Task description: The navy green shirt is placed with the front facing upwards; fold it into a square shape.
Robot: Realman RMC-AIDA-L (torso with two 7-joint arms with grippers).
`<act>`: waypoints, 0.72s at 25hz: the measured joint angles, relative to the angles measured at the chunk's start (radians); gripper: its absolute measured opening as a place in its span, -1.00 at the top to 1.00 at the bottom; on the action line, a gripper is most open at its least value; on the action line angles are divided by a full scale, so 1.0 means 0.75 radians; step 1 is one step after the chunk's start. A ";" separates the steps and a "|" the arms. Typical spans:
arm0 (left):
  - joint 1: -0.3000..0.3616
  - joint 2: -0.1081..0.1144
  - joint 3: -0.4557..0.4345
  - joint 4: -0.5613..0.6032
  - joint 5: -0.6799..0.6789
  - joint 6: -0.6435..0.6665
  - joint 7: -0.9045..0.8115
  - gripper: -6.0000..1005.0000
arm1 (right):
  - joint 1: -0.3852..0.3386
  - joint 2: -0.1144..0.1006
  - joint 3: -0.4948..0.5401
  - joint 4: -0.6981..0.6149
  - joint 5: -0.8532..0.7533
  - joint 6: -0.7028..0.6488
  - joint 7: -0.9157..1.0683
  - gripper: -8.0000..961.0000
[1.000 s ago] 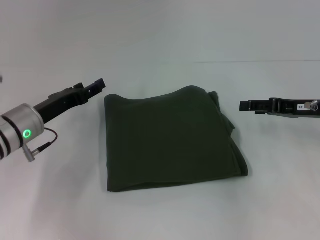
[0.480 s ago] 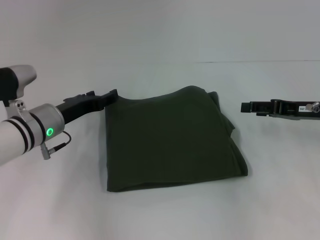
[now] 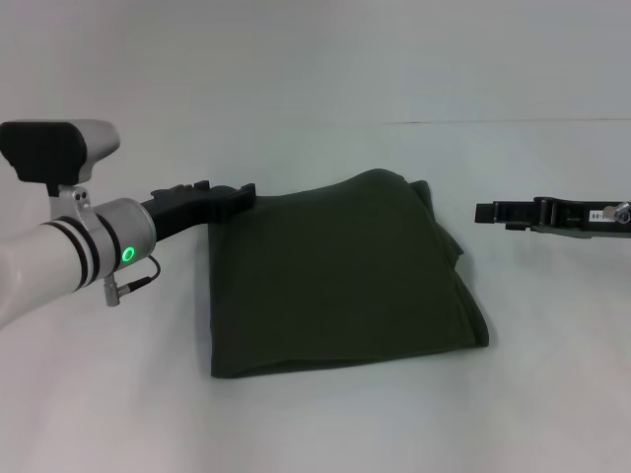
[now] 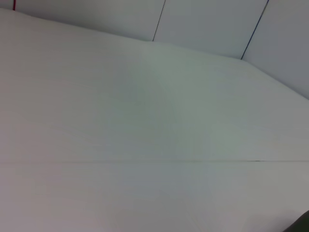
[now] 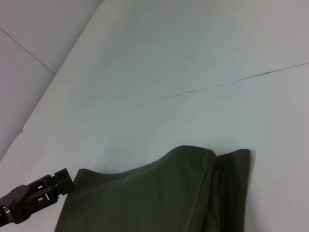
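Observation:
The navy green shirt (image 3: 340, 276) lies folded into a rough square in the middle of the white table; it also shows in the right wrist view (image 5: 154, 198). Its print and neck label are hidden. My left gripper (image 3: 242, 190) is at the shirt's far left corner, right at the cloth edge; I cannot tell whether it touches. It shows in the right wrist view too (image 5: 65, 180). My right gripper (image 3: 483, 211) hovers to the right of the shirt, apart from it. The left wrist view shows mostly bare table.
The white table (image 3: 325, 79) stretches on all sides of the shirt. A thin seam line (image 3: 493, 122) crosses it behind the shirt. Layered cloth edges (image 3: 455, 258) bunch along the shirt's right side.
My left arm has moved right and forward, bringing its gripper from left of the shirt to the shirt's far left corner. The right arm and the shirt have not moved.

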State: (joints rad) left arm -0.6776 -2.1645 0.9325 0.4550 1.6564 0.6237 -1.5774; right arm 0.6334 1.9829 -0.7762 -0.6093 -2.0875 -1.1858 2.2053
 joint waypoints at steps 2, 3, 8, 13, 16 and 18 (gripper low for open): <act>-0.008 0.000 0.008 -0.006 0.000 -0.012 -0.001 -0.52 | 0.000 0.000 0.000 0.001 0.000 0.000 0.001 -0.49; -0.013 0.000 0.009 -0.008 0.000 -0.016 -0.001 -0.52 | 0.000 0.000 0.000 0.002 0.000 0.000 0.003 -0.49; -0.040 0.000 0.023 -0.040 0.000 -0.039 -0.001 -0.52 | 0.000 0.000 0.000 0.002 0.000 0.000 0.009 -0.49; -0.055 0.002 0.059 -0.057 0.000 -0.071 -0.002 -0.52 | -0.004 0.000 0.000 0.004 0.000 0.000 0.012 -0.49; -0.058 0.002 0.063 -0.058 0.000 -0.081 -0.005 -0.52 | -0.004 0.000 0.000 0.005 0.000 0.001 0.012 -0.49; -0.058 0.002 0.062 -0.055 0.000 -0.084 -0.011 -0.47 | -0.004 0.000 0.000 0.005 0.000 0.006 0.013 -0.49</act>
State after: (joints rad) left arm -0.7212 -2.1629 0.9791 0.4133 1.6565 0.5609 -1.5855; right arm 0.6304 1.9829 -0.7762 -0.6057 -2.0875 -1.1812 2.2149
